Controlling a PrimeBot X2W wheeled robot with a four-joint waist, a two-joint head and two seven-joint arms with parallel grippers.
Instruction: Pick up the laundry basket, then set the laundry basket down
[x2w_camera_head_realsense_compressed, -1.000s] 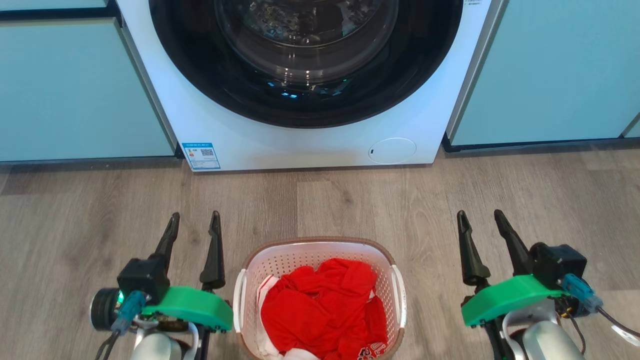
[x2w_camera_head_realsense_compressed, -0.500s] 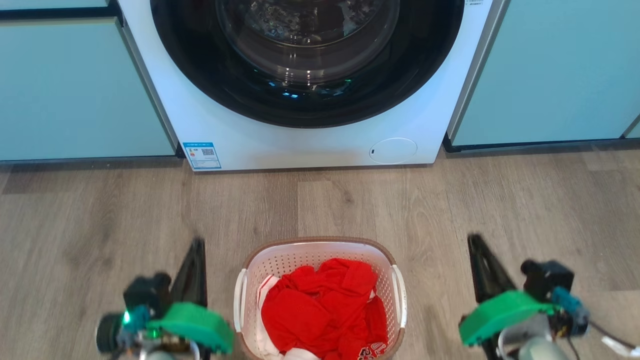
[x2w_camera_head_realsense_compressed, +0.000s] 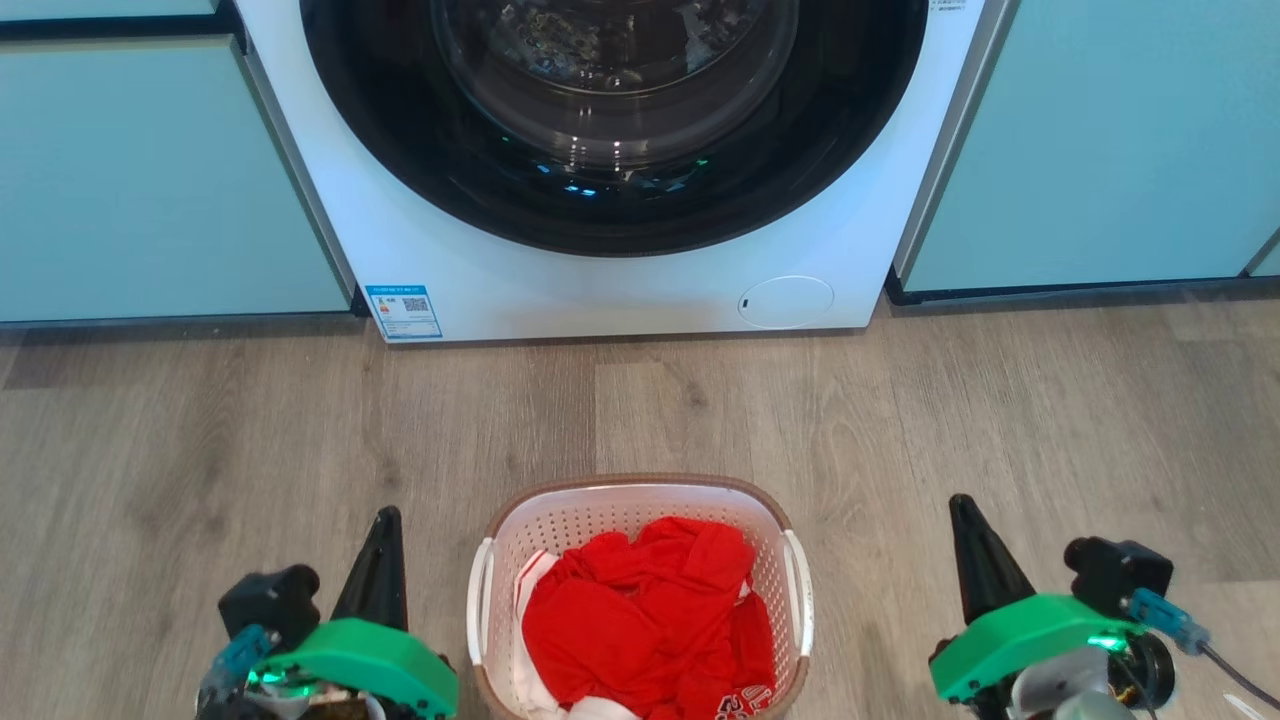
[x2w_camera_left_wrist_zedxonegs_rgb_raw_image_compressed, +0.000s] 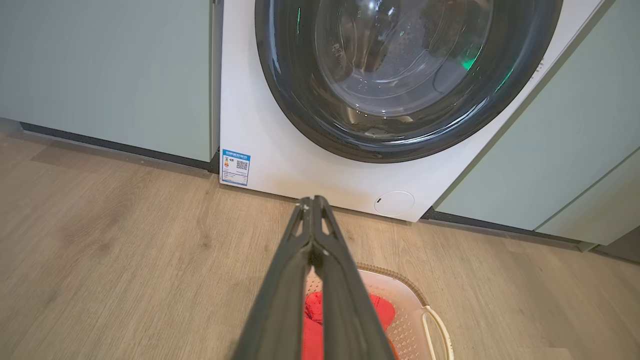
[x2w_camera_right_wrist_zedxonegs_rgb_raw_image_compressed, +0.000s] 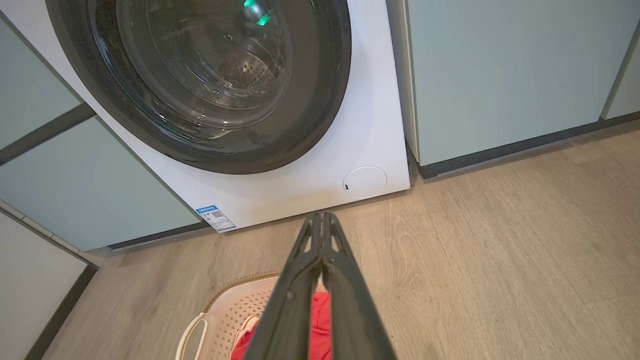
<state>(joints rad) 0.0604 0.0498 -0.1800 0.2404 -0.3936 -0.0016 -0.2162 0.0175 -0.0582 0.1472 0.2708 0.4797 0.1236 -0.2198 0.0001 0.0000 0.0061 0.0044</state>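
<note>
Since the earlier frames both grippers have drawn back and closed. The left gripper (x2w_camera_head_realsense_compressed: 384, 520) and right gripper (x2w_camera_head_realsense_compressed: 962, 508) flank the white perforated plastic laundry basket (x2w_camera_head_realsense_compressed: 640, 500), fingers pressed together, holding nothing. The basket rests on the wood-look floor (x2w_camera_head_realsense_compressed: 200, 430), handles outward for two-sided pickup.

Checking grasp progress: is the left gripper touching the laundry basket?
Apart. In the head view, bare floor shows between the left gripper and the laundry basket.

blue label (x2w_camera_head_realsense_compressed: 402, 311) on washer (x2w_camera_head_realsense_compressed: 870, 230), print illegible
</note>
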